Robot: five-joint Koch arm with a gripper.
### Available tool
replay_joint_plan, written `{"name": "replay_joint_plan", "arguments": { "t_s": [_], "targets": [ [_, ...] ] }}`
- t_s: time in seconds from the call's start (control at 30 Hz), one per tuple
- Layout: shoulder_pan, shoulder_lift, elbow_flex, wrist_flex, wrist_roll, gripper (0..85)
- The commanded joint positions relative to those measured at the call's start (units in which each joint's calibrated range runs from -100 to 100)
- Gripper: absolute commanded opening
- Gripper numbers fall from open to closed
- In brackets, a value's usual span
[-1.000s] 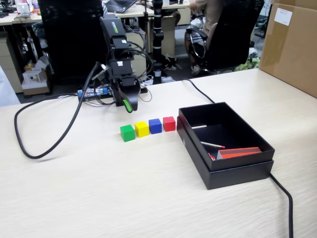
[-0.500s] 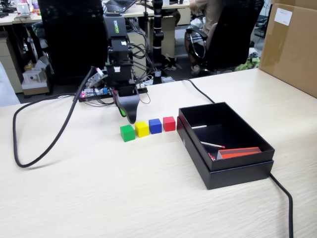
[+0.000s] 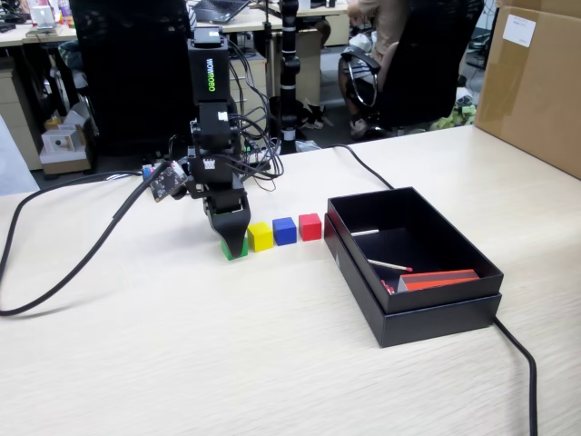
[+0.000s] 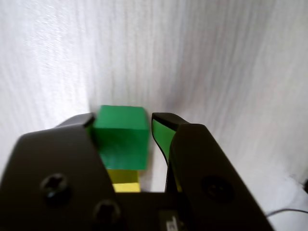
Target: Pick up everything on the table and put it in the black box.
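Four small cubes stand in a row on the beige table (image 3: pixel 227 363): green (image 3: pixel 240 253), yellow (image 3: pixel 260 236), blue (image 3: pixel 284 230), red (image 3: pixel 310 226). My gripper (image 3: pixel 234 243) points down over the green cube at the row's left end and hides most of it. In the wrist view the gripper (image 4: pixel 124 120) is open. Its jaws straddle the green cube (image 4: pixel 120 137): the left jaw is against it and a narrow gap shows at the right jaw. The yellow cube (image 4: pixel 126 180) shows just behind. The black box (image 3: pixel 436 318) sits right of the red cube, holding white sticks and a red-orange strip.
A large brown carton (image 3: pixel 536 82) stands at the back right. Black cables run across the table's left (image 3: pixel 54 272) and along the box's right side (image 3: pixel 519 359). Office chairs and desks stand beyond the far edge.
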Motion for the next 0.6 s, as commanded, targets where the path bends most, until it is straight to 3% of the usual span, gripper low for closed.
{"name": "replay_joint_plan", "arguments": {
  "t_s": [0.0,0.2,0.3,0.47,0.57],
  "targets": [
    [-0.1,0.43,3.31,7.41,0.54,4.5],
    [-0.93,-0.95,5.3,8.62,0.93,2.4],
    [-0.83,-6.0,13.28,1.97,1.17,2.4],
    [4.64,-7.49,36.31,-11.77,3.71,2.4],
    [9.13,-3.01,47.64,-12.28,4.88,2.4]
  ]
}}
